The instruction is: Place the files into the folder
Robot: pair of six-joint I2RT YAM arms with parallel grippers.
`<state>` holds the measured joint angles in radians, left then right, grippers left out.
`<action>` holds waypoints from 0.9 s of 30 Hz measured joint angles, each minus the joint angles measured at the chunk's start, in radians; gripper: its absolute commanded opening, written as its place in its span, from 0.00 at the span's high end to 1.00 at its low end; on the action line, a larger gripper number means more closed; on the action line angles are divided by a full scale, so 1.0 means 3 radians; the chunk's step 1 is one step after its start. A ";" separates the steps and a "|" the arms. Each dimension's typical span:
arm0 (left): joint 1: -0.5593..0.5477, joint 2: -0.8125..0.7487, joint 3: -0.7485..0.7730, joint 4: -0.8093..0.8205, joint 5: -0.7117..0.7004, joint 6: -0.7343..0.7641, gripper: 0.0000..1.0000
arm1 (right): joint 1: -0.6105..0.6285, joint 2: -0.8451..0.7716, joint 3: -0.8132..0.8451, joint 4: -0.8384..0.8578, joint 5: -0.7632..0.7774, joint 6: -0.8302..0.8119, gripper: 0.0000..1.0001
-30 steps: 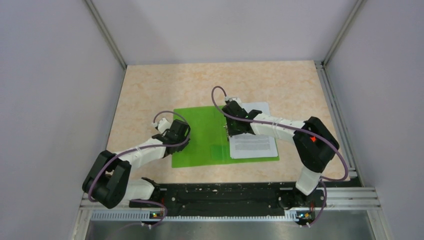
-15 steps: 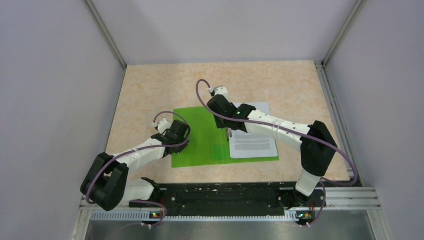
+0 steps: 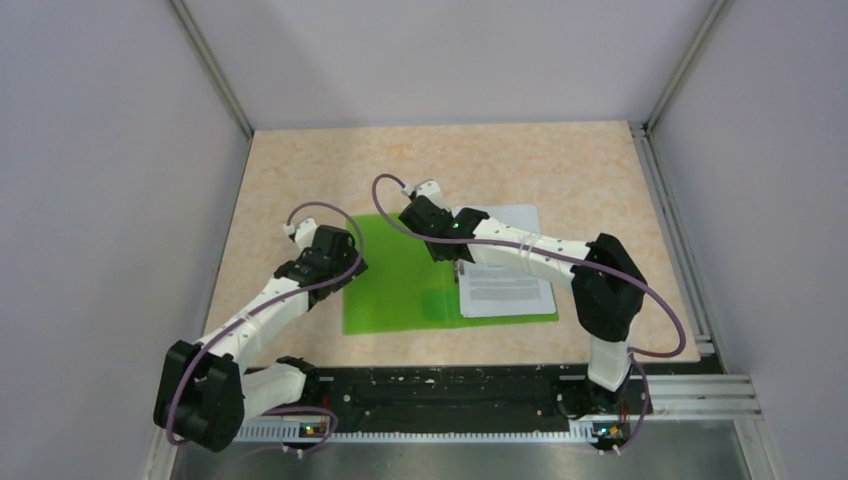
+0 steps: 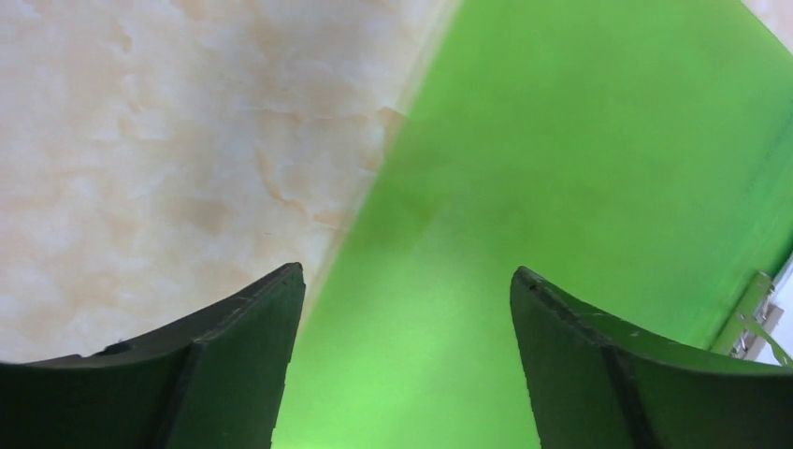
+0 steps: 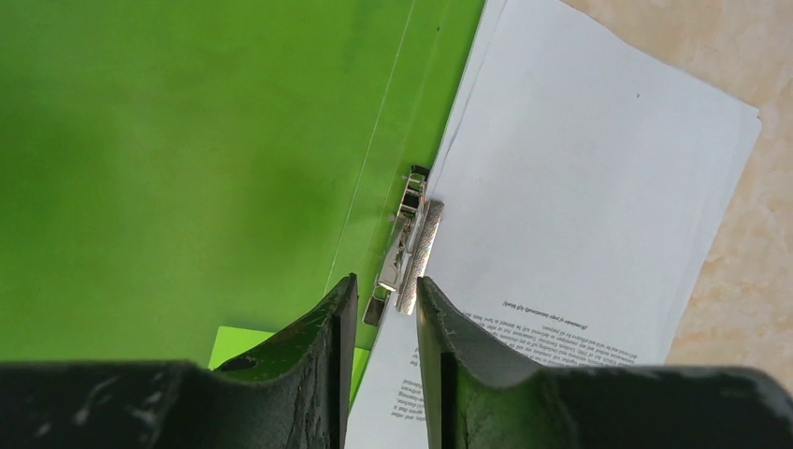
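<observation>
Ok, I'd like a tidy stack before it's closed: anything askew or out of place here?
The files sit slightly fanned on the right half of the folder, and their far corner pokes past the green edge onto the table. Nothing looks torn or spilled.

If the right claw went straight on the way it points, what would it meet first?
Probably the metal clip, just ahead of the right claw, where the files border the folder; depth is hard to judge.

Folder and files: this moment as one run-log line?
folder: open flat | files: on right half, by metal clip | left gripper: open, over folder's left edge | right gripper: slightly open, above clip
</observation>
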<state>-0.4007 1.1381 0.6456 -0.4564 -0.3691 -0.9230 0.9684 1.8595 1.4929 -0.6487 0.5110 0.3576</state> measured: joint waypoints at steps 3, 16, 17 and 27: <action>0.0309 -0.0080 -0.0175 0.0140 0.0245 0.0205 0.02 | 0.0000 0.0000 0.0000 -0.0003 -0.0001 -0.0027 0.69; 0.0774 -0.0074 -0.0712 0.1092 0.1476 0.0533 0.02 | 0.0000 -0.0144 -0.0156 0.0116 -0.0037 -0.0125 0.62; 0.0778 -0.0064 -0.0722 0.1143 0.1535 0.0533 0.02 | 0.0000 -0.0167 -0.0181 0.0126 -0.0041 -0.0134 0.62; 0.0769 -0.0275 -0.0919 0.1256 0.1821 0.0331 0.05 | -0.0053 -0.0352 -0.0406 0.0253 -0.0139 -0.0144 0.62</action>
<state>-0.1699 1.0557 0.3698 -0.0795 0.1772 -0.8238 0.9524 1.7538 1.3712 -0.5728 0.4694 0.3145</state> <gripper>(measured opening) 0.969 0.381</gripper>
